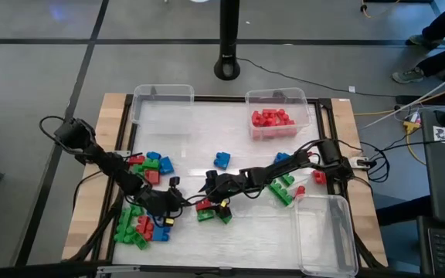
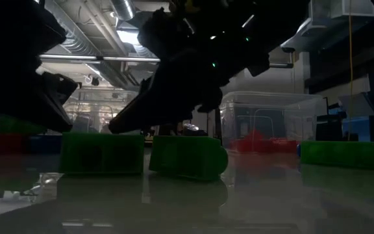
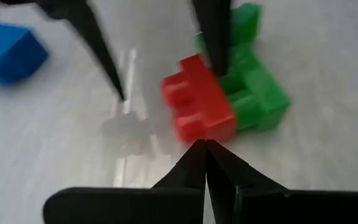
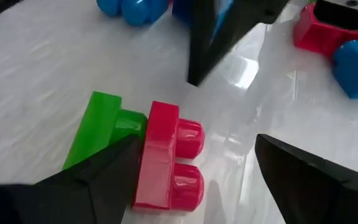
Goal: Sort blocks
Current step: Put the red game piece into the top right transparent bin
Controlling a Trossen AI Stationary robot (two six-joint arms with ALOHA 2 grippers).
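Observation:
A red block (image 3: 197,109) lies on the white table top, side to side with green blocks (image 3: 250,93); the high view shows the red block (image 1: 205,205) at the near middle. My right gripper (image 4: 210,186) is open and low over it, with the red block (image 4: 169,162) between its fingers, close to one of them; the other fingertip (image 3: 120,93) stands on the block's far side, apart. My left gripper (image 3: 201,152) is shut, its tips a short way left of the red block, touching nothing. My right gripper has one finger (image 3: 216,50) standing at the red block's side where it meets the green block (image 4: 142,149), slanting down from the table's right. Whether it touches the block, I cannot tell. The block lies flat on the table.
Clear bins stand at the far left (image 1: 163,108), at the far right with red blocks (image 1: 279,116), and at the near right (image 1: 327,232). Mixed blocks lie at the left (image 1: 149,166) and near left (image 1: 137,228); a blue one (image 1: 222,160) lies mid-table, and more lie under the right arm (image 1: 284,185).

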